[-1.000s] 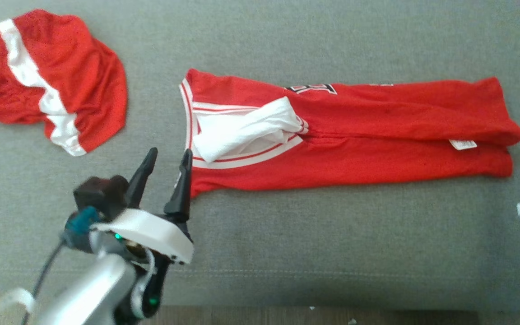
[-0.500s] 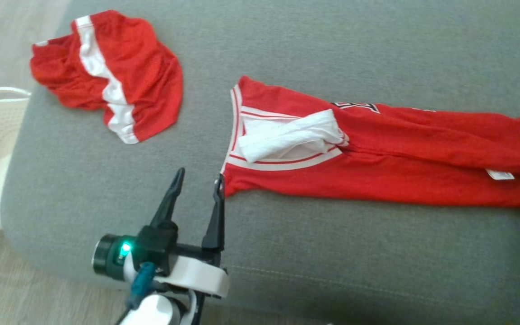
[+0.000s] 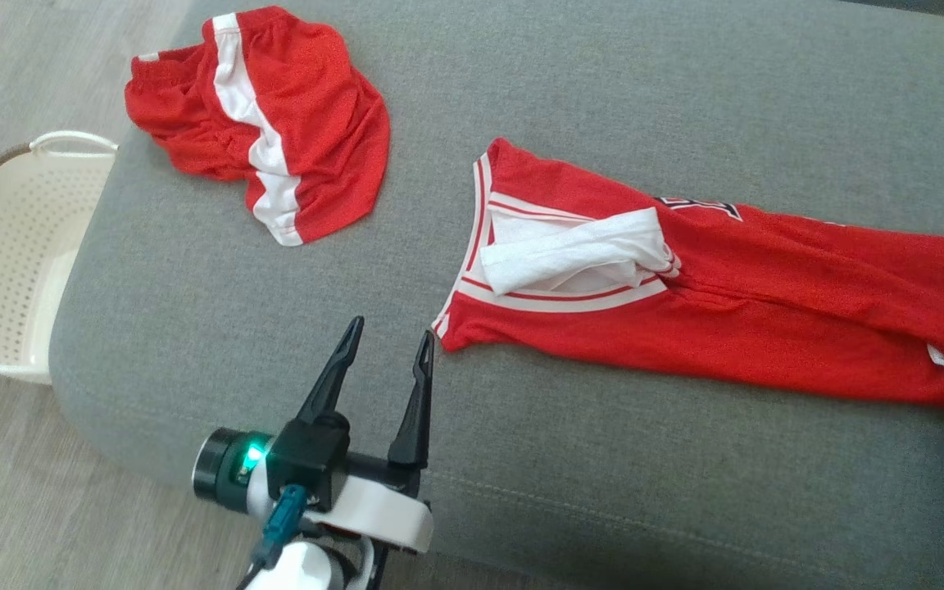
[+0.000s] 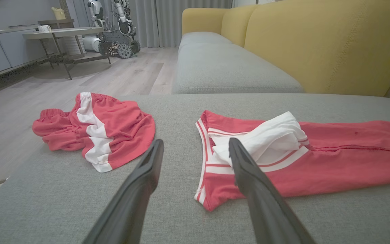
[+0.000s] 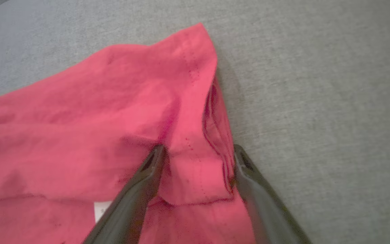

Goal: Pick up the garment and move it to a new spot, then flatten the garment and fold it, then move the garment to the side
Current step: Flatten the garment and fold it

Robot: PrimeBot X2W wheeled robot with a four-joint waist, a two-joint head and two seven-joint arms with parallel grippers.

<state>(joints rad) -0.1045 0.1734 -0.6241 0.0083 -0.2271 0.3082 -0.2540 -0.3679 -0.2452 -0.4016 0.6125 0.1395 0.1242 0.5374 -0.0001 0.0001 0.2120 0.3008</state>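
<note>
Left gripper jaws wide, empty, just beside the collar end of the long folded red-and-white jersey. Right gripper also wide, astride its hem corner.

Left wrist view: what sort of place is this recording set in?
Probably a living room, perhaps a lab mock-up: a grey sofa with a yellow backrest, a wood-look floor with a side table, and another wheeled robot parked by the curtains.
</note>
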